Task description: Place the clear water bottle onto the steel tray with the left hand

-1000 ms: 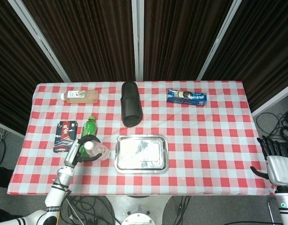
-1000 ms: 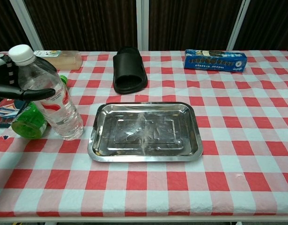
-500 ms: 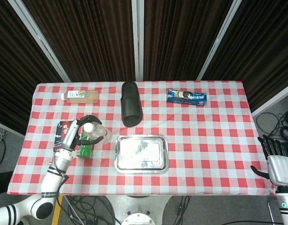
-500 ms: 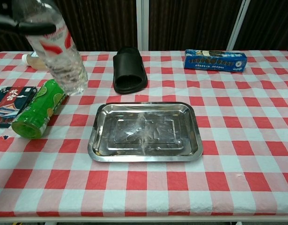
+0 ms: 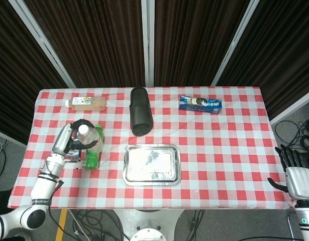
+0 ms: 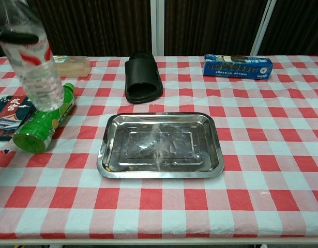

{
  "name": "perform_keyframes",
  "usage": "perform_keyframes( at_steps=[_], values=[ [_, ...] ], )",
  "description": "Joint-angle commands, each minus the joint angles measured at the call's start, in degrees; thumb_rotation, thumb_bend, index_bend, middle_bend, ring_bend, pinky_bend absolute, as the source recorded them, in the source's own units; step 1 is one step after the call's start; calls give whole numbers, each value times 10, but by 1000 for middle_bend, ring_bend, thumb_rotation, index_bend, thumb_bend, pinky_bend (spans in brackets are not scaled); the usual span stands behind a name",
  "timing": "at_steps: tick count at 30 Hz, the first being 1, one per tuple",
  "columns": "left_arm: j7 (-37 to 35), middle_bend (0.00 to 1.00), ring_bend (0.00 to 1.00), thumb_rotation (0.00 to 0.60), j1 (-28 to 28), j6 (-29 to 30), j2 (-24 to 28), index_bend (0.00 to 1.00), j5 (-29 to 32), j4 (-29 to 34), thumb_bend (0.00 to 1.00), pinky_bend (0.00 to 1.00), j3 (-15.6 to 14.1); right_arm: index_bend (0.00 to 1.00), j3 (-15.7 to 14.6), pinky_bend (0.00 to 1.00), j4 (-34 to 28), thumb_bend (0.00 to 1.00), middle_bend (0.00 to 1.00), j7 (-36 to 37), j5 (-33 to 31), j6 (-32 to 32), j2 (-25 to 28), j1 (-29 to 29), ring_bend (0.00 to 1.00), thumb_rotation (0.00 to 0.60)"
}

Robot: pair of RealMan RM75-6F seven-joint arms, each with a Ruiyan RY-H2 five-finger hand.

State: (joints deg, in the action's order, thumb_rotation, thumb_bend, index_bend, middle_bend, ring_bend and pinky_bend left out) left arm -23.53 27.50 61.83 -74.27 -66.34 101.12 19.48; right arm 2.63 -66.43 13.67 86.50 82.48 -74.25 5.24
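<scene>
My left hand (image 5: pixel 70 138) grips the clear water bottle (image 6: pixel 32 64) near its neck and holds it in the air above the table's left side; in the head view the clear water bottle (image 5: pixel 89 138) hangs over a lying green bottle. Black fingers (image 6: pixel 15 36) wrap around its upper part in the chest view. The steel tray (image 5: pixel 151 164) lies bare at the front middle, well to the right of the bottle; the steel tray (image 6: pixel 161 145) shows nothing in it. My right hand (image 5: pixel 298 175) hangs off the table's front right corner with its fingers apart, holding nothing.
A green bottle (image 6: pixel 43 122) lies on its side beneath the lifted bottle, beside a dark packet (image 6: pixel 10 115). A black slipper (image 5: pixel 140 111), a tea bottle (image 5: pixel 85 103) and a blue biscuit pack (image 5: pixel 200 104) lie along the far half of the table.
My left hand has lifted the clear bottle off the cloth beside the tray, then carried it leftward, away from the tray. The right hand has stayed still.
</scene>
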Motion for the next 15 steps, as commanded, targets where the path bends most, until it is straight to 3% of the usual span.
perform_keyframes(
  at_steps=[1, 8, 15],
  values=[
    [2, 602, 441, 600, 33, 3, 19, 541, -20, 34, 310, 455, 58, 0, 0, 0, 0, 94, 0, -1, -2, -2, 0, 0, 0, 600],
    [-9, 601, 441, 600, -2, -27, 13, 537, 34, 4, 310, 453, -10, 0, -1, 0, 3, 94, 0, 3, -2, -5, -1, 0, 0, 600],
    [-14, 601, 441, 600, 22, -23, 18, 537, 13, 9, 310, 452, 21, 0, -1, 0, 3, 95, 0, 0, -1, -4, -1, 1, 0, 600]
  ],
)
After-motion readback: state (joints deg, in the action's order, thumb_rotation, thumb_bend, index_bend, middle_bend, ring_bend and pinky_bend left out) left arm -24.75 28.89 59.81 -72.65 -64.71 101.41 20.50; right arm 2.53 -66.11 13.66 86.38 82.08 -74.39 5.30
